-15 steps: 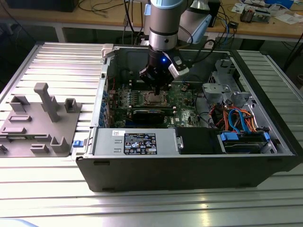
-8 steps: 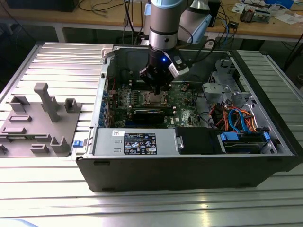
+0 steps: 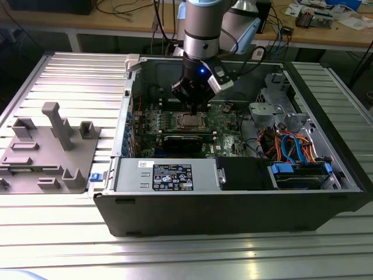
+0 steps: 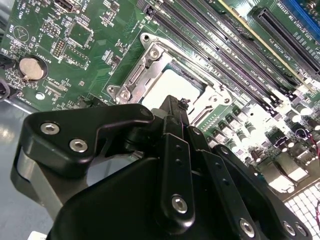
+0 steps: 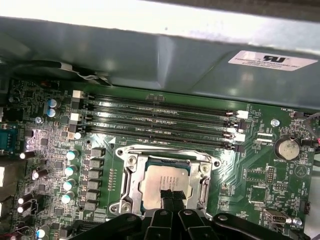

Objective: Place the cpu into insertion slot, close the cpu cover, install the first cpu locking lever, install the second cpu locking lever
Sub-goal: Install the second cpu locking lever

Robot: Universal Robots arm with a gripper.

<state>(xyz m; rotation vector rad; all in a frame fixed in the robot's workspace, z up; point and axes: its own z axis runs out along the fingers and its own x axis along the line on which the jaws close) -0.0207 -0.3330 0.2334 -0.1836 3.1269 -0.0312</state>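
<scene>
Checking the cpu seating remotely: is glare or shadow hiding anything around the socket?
First wrist view: cpu evenly lit, case wall blown out. Second wrist view: glare whitens the cpu top; gripper blocks its near edge. Exterior view: case interior dim.

The computer case (image 3: 233,204) is open on top. Inside, memory slots (image 5: 160,122) run just beside the insertion slot (image 5: 167,182), and a cable bundle (image 3: 291,146) crowds the exterior view's right.

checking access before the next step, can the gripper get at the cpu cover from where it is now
Probably yes. The gripper hangs just over the cpu, and the cpu cover frames that chip with nothing lying on it. The open computer case leaves the approach from above free.
</scene>
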